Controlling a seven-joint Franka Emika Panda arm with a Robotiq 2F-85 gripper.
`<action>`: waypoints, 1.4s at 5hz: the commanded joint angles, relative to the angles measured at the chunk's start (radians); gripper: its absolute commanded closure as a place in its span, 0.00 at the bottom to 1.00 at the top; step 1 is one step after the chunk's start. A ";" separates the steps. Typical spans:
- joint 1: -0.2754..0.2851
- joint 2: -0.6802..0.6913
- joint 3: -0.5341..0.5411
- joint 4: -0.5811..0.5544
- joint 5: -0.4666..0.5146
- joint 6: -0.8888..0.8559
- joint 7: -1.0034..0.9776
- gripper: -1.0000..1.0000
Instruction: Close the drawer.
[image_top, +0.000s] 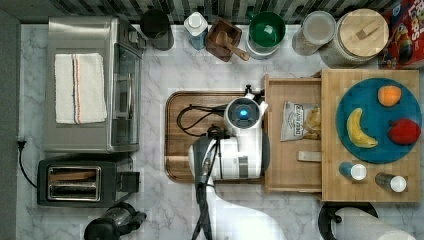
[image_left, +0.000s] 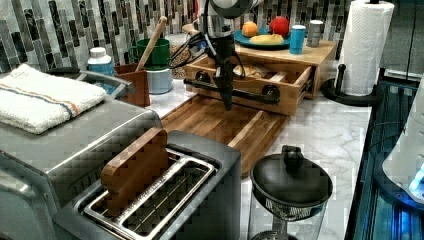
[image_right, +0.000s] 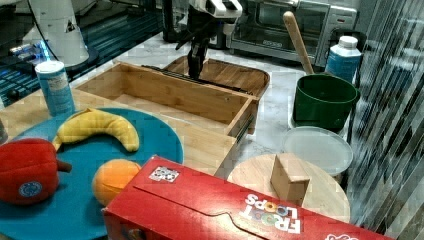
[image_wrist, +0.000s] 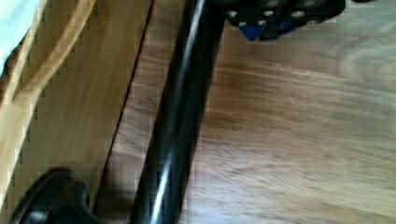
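Left view: drawer open — jaws at handle (grip apparently unclear), tray below.

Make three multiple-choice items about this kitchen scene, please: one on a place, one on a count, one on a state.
1. Where does the chip bag lie?
A. in the drawer
B. on the blue plate
C. on the toaster oven

2. How many items of food lie on the blue plate?
A. two
B. three
C. five

3. In what state is the drawer?
A. fully shut
B. pulled open
C. taken out and set on the floor

Answers: 1 A, the top view shows the bag between the drawer's walls; 2 B, a banana, an orange fruit and a red pepper; 3 B, its inside is exposed, with the gripper by the black handle.
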 joint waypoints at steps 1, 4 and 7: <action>-0.216 -0.034 -0.162 0.105 -0.035 0.125 -0.144 1.00; -0.319 0.030 -0.212 0.244 -0.054 0.101 -0.321 1.00; -0.371 0.023 -0.153 0.248 -0.088 0.074 -0.268 1.00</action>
